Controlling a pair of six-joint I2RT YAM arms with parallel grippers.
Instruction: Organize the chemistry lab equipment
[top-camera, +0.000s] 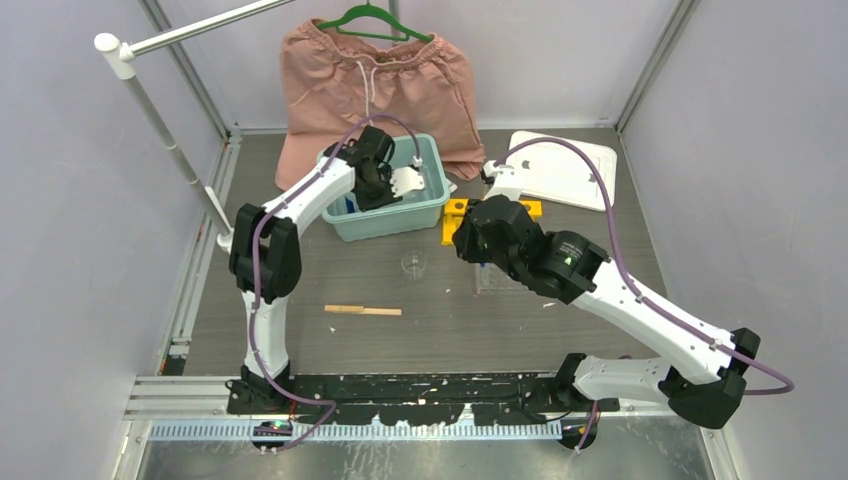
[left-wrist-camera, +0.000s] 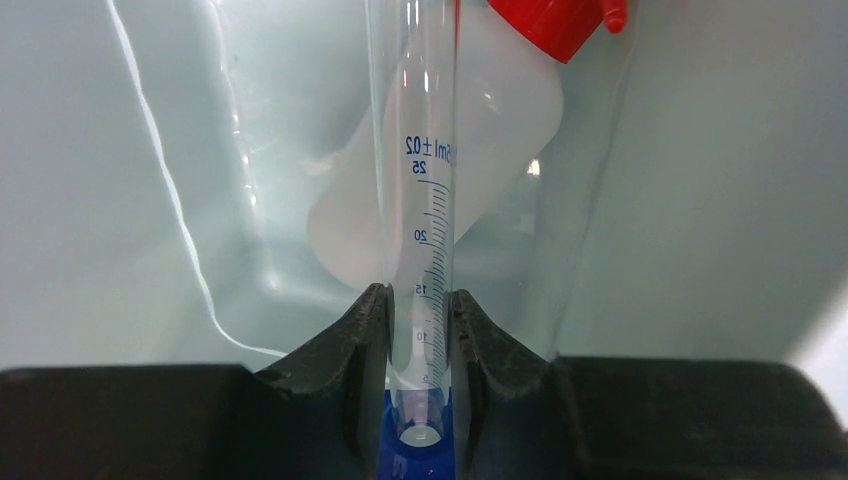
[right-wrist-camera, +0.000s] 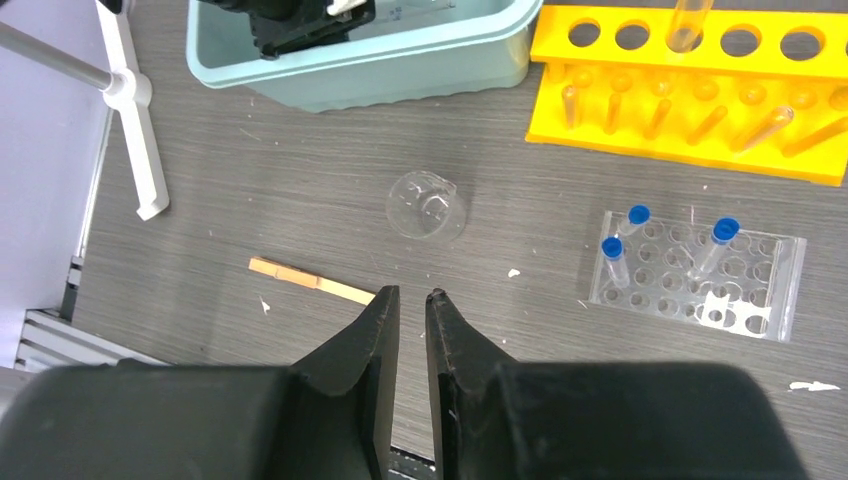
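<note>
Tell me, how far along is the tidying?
Done: three blue-capped tubes stand in the clear rack, and the squeeze bottle lies in the teal bin. In hand: the left end effector grips a graduated cylinder inside that bin. Left: the tiny beaker and wooden stick lie on the table.

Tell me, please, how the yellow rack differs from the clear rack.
The yellow rack is opaque, with a row of large holes; the clear rack is see-through, with a grid of small holes. The yellow rack holds one clear tube; the clear rack holds three blue-capped tubes. Both stand on the table.
</note>
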